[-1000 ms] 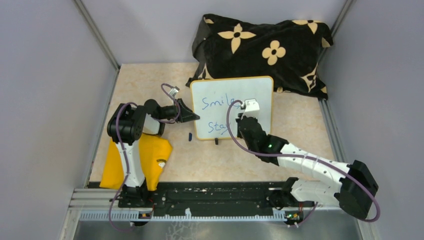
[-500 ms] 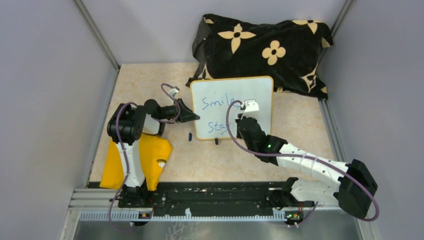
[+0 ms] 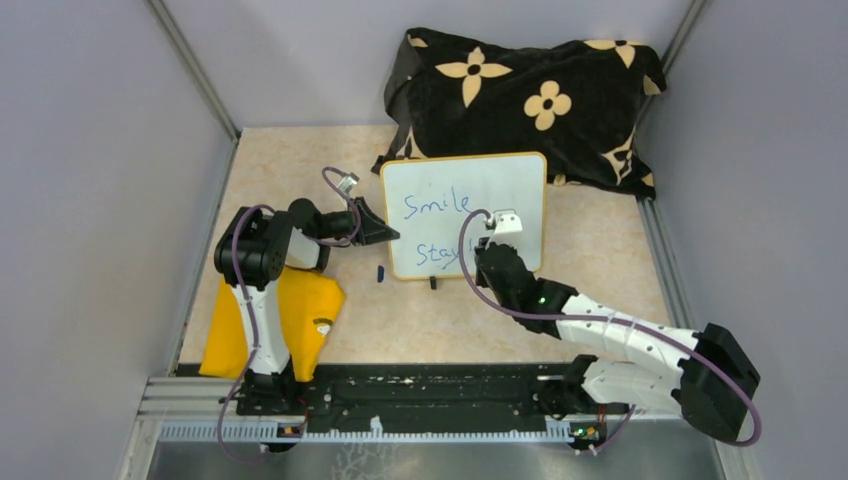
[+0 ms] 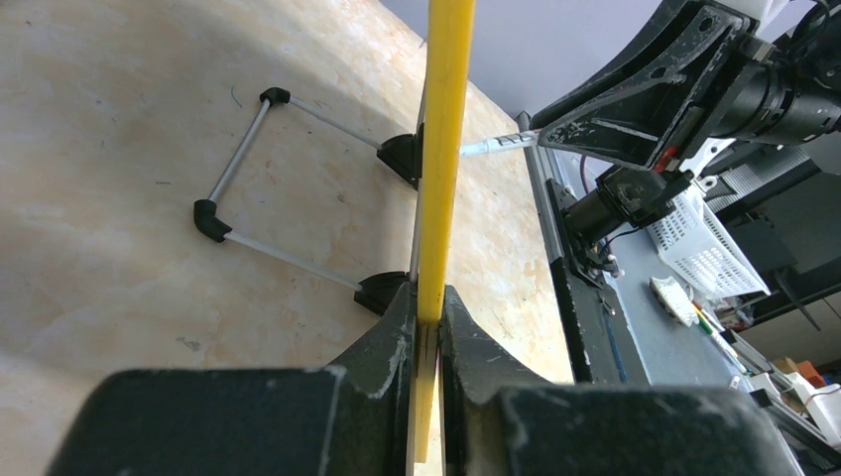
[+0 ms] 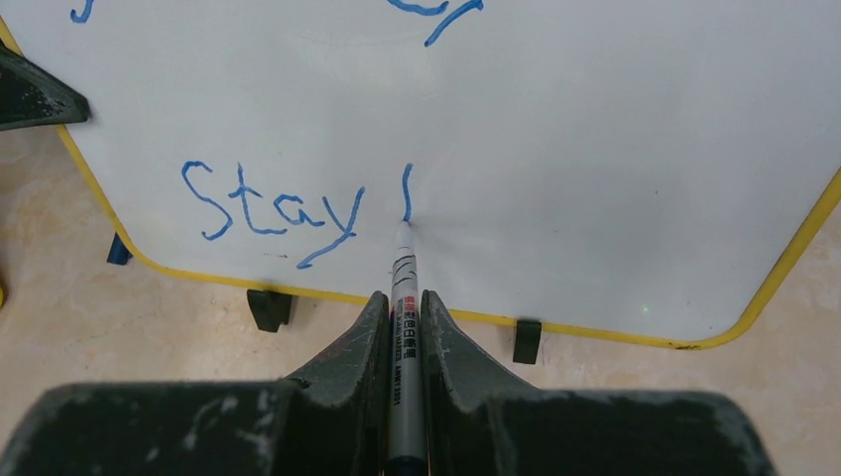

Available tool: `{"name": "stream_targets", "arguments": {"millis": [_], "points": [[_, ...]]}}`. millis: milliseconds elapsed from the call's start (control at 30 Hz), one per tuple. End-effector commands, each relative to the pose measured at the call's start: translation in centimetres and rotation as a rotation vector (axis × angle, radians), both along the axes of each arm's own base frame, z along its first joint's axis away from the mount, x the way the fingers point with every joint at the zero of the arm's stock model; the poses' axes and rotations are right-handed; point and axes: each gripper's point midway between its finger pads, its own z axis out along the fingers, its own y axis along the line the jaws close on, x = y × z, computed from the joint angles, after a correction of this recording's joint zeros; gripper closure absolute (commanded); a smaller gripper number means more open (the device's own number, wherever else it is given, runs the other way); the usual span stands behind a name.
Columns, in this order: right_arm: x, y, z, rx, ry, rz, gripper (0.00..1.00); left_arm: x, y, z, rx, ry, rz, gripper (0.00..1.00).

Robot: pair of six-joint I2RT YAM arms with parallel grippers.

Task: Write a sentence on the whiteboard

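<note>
The whiteboard [image 3: 505,180] stands upright on two black feet, yellow-rimmed, with "Smile" and "Stay" written on it in blue. My left gripper [image 3: 386,234] is shut on its left edge; the left wrist view shows the yellow rim [image 4: 446,149] pinched between the jaws of the left gripper [image 4: 424,307]. My right gripper [image 3: 487,246] is shut on a grey marker [image 5: 402,260]. The marker's tip touches the whiteboard [image 5: 595,149] at the foot of a short blue stroke just right of "Stay". The right gripper [image 5: 404,302] hangs low in front of the board.
A black flowered cloth [image 3: 530,95] lies behind the board. A yellow cloth [image 3: 295,305] lies by the left arm's base. A small blue cap [image 3: 381,271] rests on the table near the board's lower left corner. Grey walls close in both sides.
The right gripper has slid down the board towards me with the marker, uncovering the end of "Smile". A new short stroke stands after "Stay". The left arm has not moved.
</note>
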Motion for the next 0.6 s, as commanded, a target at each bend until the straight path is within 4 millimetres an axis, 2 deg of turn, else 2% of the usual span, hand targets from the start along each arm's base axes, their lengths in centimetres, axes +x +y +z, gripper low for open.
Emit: {"name": "stream_targets", "arguments": {"millis": [0,333,567], "points": [[-0.3,-0.2,-0.5,0.022,0.014,-0.009,1.00,-0.8,-0.7,-1.1,-0.009,-0.083,-0.026,1.00],[-0.6,0.0,0.3,0.045,0.006,0.018,1.00,-0.8,-0.7,-1.1,-0.010,-0.081,-0.027,1.00],[-0.4,0.0,3.8,0.112,-0.065,0.019,1.00,-0.8,-0.7,-1.1,-0.010,-0.085,-0.027,1.00]]}}
